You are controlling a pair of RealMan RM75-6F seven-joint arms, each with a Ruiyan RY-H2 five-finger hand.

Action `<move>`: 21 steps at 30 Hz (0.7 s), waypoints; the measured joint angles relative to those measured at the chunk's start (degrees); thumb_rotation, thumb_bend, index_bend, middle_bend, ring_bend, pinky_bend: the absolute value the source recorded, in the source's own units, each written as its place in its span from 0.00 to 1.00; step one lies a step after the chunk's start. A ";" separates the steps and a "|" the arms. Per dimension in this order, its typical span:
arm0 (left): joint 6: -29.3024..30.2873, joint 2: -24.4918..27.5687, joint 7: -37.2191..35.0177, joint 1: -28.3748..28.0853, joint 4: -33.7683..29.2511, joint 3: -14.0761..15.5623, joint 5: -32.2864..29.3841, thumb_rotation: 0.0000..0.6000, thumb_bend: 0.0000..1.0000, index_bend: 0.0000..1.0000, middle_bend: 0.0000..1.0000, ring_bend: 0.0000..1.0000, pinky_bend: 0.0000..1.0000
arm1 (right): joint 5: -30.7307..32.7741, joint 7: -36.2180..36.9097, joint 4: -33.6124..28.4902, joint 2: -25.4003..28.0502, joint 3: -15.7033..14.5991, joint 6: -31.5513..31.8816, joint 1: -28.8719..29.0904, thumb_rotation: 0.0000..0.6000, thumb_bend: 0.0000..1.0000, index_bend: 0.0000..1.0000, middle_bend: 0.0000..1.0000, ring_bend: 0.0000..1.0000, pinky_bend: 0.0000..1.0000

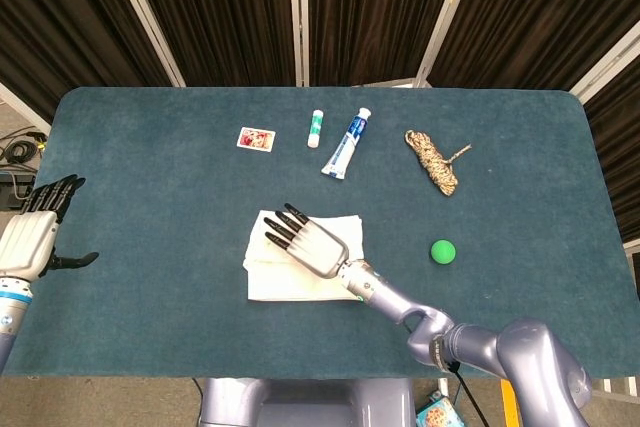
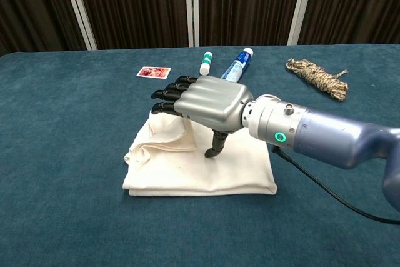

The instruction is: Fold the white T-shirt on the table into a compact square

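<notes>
T-shirt: the white T-shirt [image 1: 300, 265] lies folded into a rough rectangle at the near middle of the table [image 1: 150, 187], its left part bunched in wrinkles.
Right hand: the right hand [image 2: 206, 101] hovers palm-down over the shirt, fingers extended and apart, holding nothing; the thumb tip points down to the cloth.
Left hand: the left hand [image 1: 35, 232] is at the left table edge, fingers spread, empty.
Far side: card [image 1: 254, 138], small tube [image 1: 315, 127], toothpaste tube [image 1: 347, 144], rope coil [image 1: 432, 160].
Right of shirt: green ball [image 1: 443, 251].

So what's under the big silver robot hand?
The folded white T-shirt lies under the silver right hand, on the dark teal table. The cloth directly beneath the palm is hidden.
</notes>
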 measured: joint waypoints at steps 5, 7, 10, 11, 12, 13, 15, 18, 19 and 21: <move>-0.02 -0.01 -0.10 -0.02 0.04 -0.02 -0.02 1.00 0.00 0.00 0.00 0.00 0.00 | -0.50 1.26 2.29 -1.65 0.58 0.16 0.88 1.00 0.15 0.27 0.00 0.00 0.00; -0.07 0.04 -0.26 -0.03 0.09 -0.02 0.00 1.00 0.00 0.00 0.00 0.00 0.00 | -0.60 1.49 3.06 -2.08 0.73 0.14 1.12 1.00 0.19 0.29 0.00 0.00 0.00; -0.18 0.06 -0.43 -0.06 0.13 -0.01 0.06 1.00 0.00 0.00 0.00 0.00 0.00 | -0.86 1.61 3.90 -2.40 0.66 -0.11 1.40 1.00 0.23 0.31 0.00 0.00 0.00; -0.22 0.07 -0.49 -0.07 0.14 -0.01 0.08 1.00 0.00 0.00 0.00 0.00 0.00 | -0.94 1.63 3.93 -2.39 0.57 -0.13 1.41 1.00 0.24 0.32 0.00 0.00 0.00; -0.24 0.08 -0.54 -0.07 0.15 0.01 0.10 1.00 0.00 0.00 0.00 0.00 0.00 | -1.00 1.66 3.95 -2.37 0.52 -0.14 1.41 1.00 0.25 0.33 0.00 0.00 0.00; -0.26 0.08 -0.56 -0.08 0.16 0.01 0.13 1.00 0.00 0.00 0.00 0.00 0.00 | -1.05 1.65 3.99 -2.35 0.47 -0.14 1.41 1.00 0.26 0.34 0.00 0.00 0.00; -0.28 0.09 -0.58 -0.09 0.16 0.03 0.16 1.00 0.00 0.00 0.00 0.00 0.00 | -1.14 1.63 4.10 -2.31 0.40 -0.15 1.42 1.00 0.28 0.36 0.01 0.00 0.00; -0.28 0.12 -0.62 -0.09 0.11 0.05 0.23 1.00 0.00 0.00 0.00 0.00 0.00 | -1.07 1.64 4.21 -2.33 0.49 -0.17 1.42 1.00 0.29 0.42 0.02 0.00 0.00; -0.27 0.13 -0.62 -0.08 0.10 0.06 0.25 1.00 0.00 0.00 0.00 0.00 0.00 | -1.04 1.67 4.23 -2.34 0.54 -0.17 1.42 1.00 0.29 0.45 0.02 0.00 0.00; -0.21 0.15 -0.65 -0.06 0.06 0.07 0.31 1.00 0.00 0.00 0.00 0.00 0.00 | -0.96 1.80 4.24 -2.40 0.68 -0.12 1.44 1.00 0.31 0.50 0.03 0.00 0.00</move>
